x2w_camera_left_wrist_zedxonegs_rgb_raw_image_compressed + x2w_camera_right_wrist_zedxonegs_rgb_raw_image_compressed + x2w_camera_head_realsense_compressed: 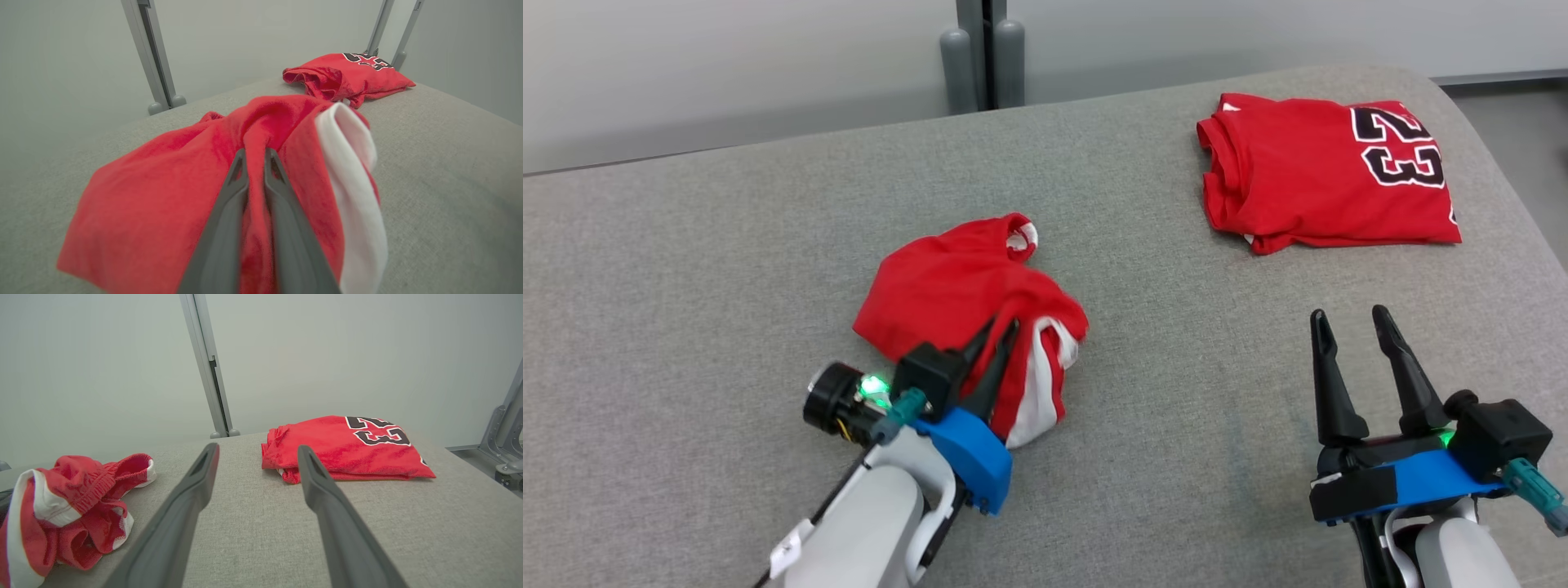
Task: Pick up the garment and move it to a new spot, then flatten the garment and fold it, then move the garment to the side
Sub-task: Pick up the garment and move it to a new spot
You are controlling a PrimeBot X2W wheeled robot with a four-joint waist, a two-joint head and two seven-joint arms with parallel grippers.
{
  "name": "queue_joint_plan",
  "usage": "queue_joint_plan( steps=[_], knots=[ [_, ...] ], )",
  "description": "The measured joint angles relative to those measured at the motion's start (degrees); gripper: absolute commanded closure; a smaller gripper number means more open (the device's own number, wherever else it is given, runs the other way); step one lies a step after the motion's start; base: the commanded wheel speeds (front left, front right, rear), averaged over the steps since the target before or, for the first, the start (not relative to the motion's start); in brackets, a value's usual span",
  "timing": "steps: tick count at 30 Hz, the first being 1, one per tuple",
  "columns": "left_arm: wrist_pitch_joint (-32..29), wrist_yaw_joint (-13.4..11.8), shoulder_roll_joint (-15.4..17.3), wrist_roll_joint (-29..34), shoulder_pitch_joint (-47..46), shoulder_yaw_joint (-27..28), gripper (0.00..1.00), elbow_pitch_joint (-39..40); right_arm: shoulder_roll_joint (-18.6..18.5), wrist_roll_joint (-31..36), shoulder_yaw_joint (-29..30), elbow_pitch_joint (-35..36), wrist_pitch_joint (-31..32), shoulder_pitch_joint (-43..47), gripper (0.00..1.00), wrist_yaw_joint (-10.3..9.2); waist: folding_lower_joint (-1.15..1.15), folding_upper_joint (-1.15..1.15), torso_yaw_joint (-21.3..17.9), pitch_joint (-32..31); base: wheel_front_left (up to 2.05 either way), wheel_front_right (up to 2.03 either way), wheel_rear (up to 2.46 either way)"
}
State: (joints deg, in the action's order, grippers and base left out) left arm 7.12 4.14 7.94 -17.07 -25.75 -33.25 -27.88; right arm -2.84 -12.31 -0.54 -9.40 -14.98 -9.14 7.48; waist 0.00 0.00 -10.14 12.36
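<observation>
Obs: left gripper is pinching a fold of the crumpled garment. The cloth is looking light, limp and slip-prone. The white-trimmed hem is probably offering a surer hold. The right gripper is standing wide, near right.

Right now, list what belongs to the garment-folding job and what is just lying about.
Job: crumpled red garment, pinched by the left gripper; right gripper, open, off the cloth; grey table under it.
Lying about: folded red jersey numbered 23, far right; grey posts behind the table.

Bright, even, soft light; faint shadows, sharp focus (wrist views bend towards the edges).
</observation>
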Motion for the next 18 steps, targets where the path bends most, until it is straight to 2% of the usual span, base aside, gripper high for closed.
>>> queue_joint_plan(
  steps=[1, 2, 3, 6, 11, 18],
  knots=[
    [0.13, 0.1, -0.24, 0.12, 0.44, -0.79, 1.0, -1.09, -0.01, -0.04, -0.12, -0.22, 0.0, -0.02, 0.0, 0.0, 0.0, 0.0, 0.23, -0.19, 0.0, 0.0, 0.0],
    [0.88, 0.2, -0.58, 0.16, 0.91, -0.94, 0.92, -1.85, 0.0, -0.05, -0.32, -0.46, 0.0, -0.01, 0.0, 0.01, 0.0, 0.0, 0.4, -0.37, 0.0, 0.0, 0.0],
    [2.07, 0.14, -0.94, 0.02, 1.1, -0.93, 0.0, -2.32, -0.01, -0.07, -0.45, -0.64, 0.01, -0.01, 0.0, 0.0, 0.0, 0.0, 0.55, -0.62, 0.0, 0.0, 0.0],
    [5.52, -0.67, -1.7, -0.65, 1.09, 0.08, 0.0, -2.64, 0.0, -0.05, -0.38, -1.11, 0.0, 0.16, 0.0, 0.0, 0.0, 0.0, 1.01, -1.49, 0.0, 0.0, 0.0],
    [7.42, -2.2, -1.35, -1.34, 1.47, 2.88, 0.0, -1.54, -0.01, -0.41, 0.2, -2.11, 0.0, 1.61, 0.0, 0.0, 0.0, 0.0, 2.57, -3.35, 0.0, 0.0, 0.0],
    [7.88, -5.77, 3.26, -1.68, 4.37, 9.44, 0.0, 2.99, -0.02, -0.36, 0.94, -2.69, 0.0, 3.18, 0.0, 0.0, -0.01, 0.0, 5.88, -5.79, 0.0, 0.0, 0.0]
  ],
)
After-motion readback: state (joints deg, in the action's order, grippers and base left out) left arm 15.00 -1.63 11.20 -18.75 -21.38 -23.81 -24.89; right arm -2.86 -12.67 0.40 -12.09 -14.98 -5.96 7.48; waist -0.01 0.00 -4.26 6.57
